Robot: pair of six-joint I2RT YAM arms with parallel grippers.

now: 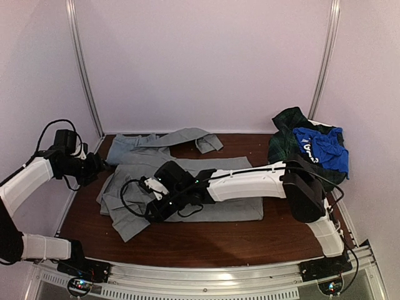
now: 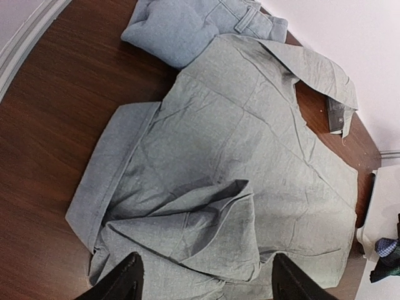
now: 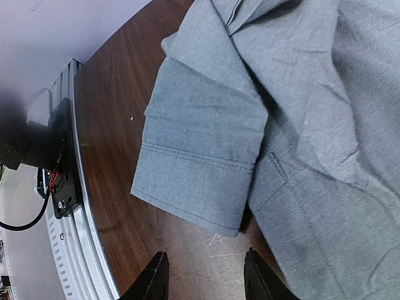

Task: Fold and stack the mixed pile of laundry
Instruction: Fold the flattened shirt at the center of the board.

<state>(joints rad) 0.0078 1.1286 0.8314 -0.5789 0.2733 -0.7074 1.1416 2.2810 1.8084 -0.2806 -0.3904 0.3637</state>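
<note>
The mixed laundry pile (image 1: 289,130) lies heaped at the table's back right: dark plaid with a bright blue piece (image 1: 322,150) and some white. Its edge shows in the left wrist view (image 2: 387,256). A grey shirt (image 1: 240,209) is spread over the middle of the table (image 2: 250,137), with a rumpled fold near its hem. My left gripper (image 1: 100,165) (image 2: 206,284) hovers open above that fold, holding nothing. My right gripper (image 1: 152,212) (image 3: 203,278) stands open over bare wood just in front of the shirt's sleeve cuff (image 3: 200,169), apart from it.
A folded blue-grey garment (image 1: 128,145) (image 2: 181,25) lies at the back left, touching the shirt's far edge. The shirt's other sleeve (image 1: 187,136) trails along the back. The table's metal front rail (image 3: 69,206) runs close to my right gripper. White walls enclose the table.
</note>
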